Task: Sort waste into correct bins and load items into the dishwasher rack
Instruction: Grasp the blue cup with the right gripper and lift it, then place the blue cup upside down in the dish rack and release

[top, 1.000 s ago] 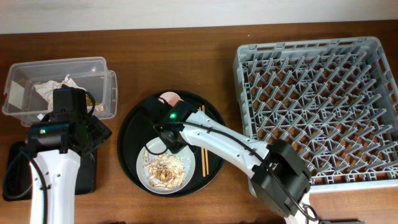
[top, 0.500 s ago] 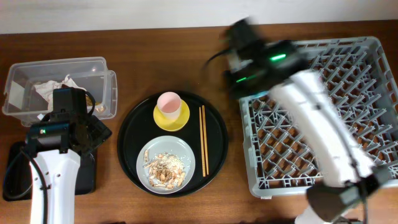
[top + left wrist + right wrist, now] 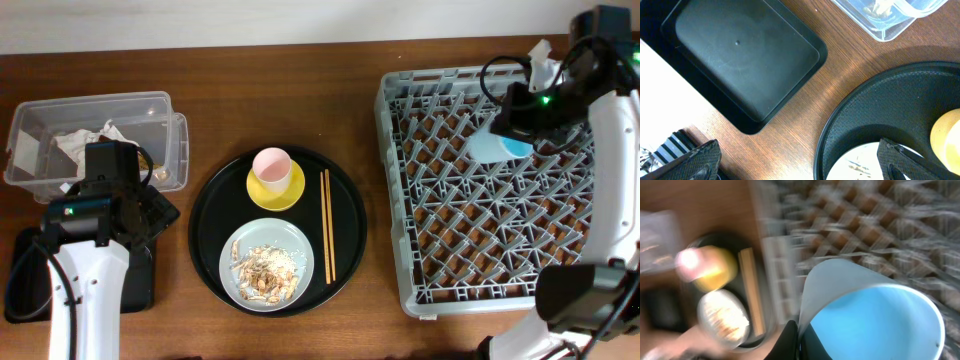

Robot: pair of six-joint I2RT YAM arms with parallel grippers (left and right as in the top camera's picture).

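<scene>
My right gripper (image 3: 508, 128) is shut on the rim of the light blue cup (image 3: 497, 148) and holds it over the back middle part of the grey dishwasher rack (image 3: 440, 260). In the right wrist view the jaws (image 3: 801, 339) pinch the cup's wall (image 3: 875, 315). The pink cup (image 3: 272, 164) stands on the yellow saucer (image 3: 276, 193). The wooden chopsticks (image 3: 327, 240) lie beside the grey plate (image 3: 240, 285), which holds food scraps (image 3: 267, 268). White napkins (image 3: 85, 140) lie in the clear box (image 3: 150, 110). My left gripper (image 3: 797, 162) is open and empty, between the shallow black tray (image 3: 745, 55) and the round tray.
The large round black tray (image 3: 210, 215) holds the saucer, plate and chopsticks at the table's middle. My left arm (image 3: 95, 205) hangs over the shallow black tray (image 3: 25, 295) at the front left. The clear box's corner (image 3: 890, 17) shows in the left wrist view.
My right arm has swung from the round tray to over the rack's back middle, carrying the light blue cup. The left arm has not moved.
</scene>
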